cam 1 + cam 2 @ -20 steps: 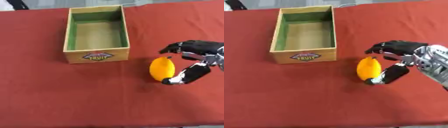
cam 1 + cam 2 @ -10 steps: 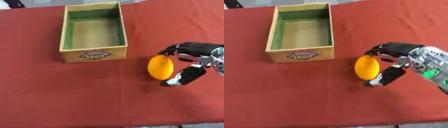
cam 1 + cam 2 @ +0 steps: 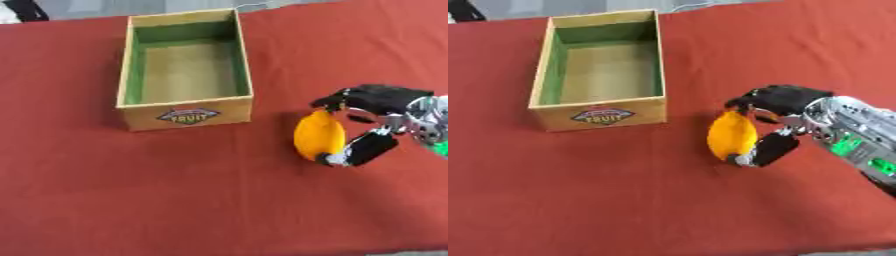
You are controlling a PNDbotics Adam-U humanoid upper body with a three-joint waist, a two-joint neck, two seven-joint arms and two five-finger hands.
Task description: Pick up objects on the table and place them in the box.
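Observation:
An orange-yellow oval fruit (image 3: pixel 318 139) is held on the red table just right of centre. My right hand (image 3: pixel 372 120) comes in from the right, with fingers curled over the fruit's top and the thumb (image 3: pixel 768 149) under its lower end. An open wooden box (image 3: pixel 185 107) with green inner walls and a "FRUIT" label on its front stands at upper left, empty inside. The fruit is a short way right of the box's front right corner. My left hand shows in neither view.
The red tablecloth (image 3: pixel 175 200) covers the whole surface. A grey floor strip and a dark shape (image 3: pixel 24 9) show along the far edge at top left.
The right hand with the fruit has stayed in about the same place on the table. The whole picture has shifted slightly, so the camera has moved.

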